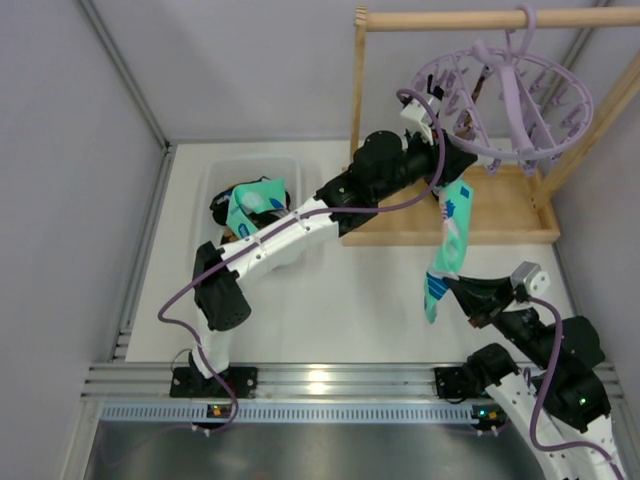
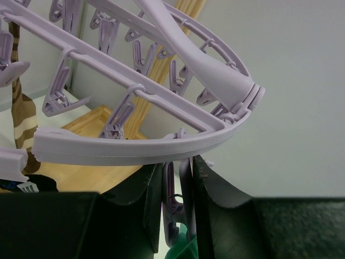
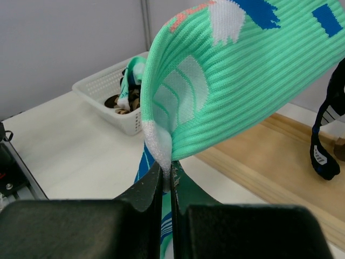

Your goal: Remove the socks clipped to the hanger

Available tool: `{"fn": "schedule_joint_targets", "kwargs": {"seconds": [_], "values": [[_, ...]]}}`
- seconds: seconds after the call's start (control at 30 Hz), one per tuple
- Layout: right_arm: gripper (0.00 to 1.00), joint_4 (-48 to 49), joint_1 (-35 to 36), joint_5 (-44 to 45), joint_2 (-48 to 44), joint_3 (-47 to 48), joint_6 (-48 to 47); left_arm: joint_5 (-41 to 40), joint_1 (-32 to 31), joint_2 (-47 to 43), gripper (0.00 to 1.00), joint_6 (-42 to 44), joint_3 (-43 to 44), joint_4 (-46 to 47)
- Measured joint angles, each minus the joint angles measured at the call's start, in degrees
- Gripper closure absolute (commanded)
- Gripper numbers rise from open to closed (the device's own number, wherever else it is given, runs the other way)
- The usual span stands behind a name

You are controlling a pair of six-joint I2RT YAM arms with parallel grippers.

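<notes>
Right wrist view: we find right gripper (image 3: 168, 179) clamped on the edge of the limp mint-green knit sock (image 3: 242, 81), a sound hold, left gripper (image 2: 178, 174) squeezing its lavender clip (image 2: 171, 213).

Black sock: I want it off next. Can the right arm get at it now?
Probably not yet. The right gripper is shut on the teal sock, which runs up to the hanger. The black sock hangs beyond it, with nothing else visibly between.
</notes>
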Motion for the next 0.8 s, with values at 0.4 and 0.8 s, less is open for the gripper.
{"fn": "schedule_joint_targets", "kwargs": {"seconds": [0.4,0.8], "values": [[1.00,-0.9,0.0,-11.3,0.1,0.5,-0.8,-1.4,-0.3,0.0,1.00,0.0,0.1,0.0],[1.00,-0.7,0.0,-16.5,3.4,2.5,0.1,-3.0,-0.4,0.0,0.41,0.0,-2.2,0.4]]}}
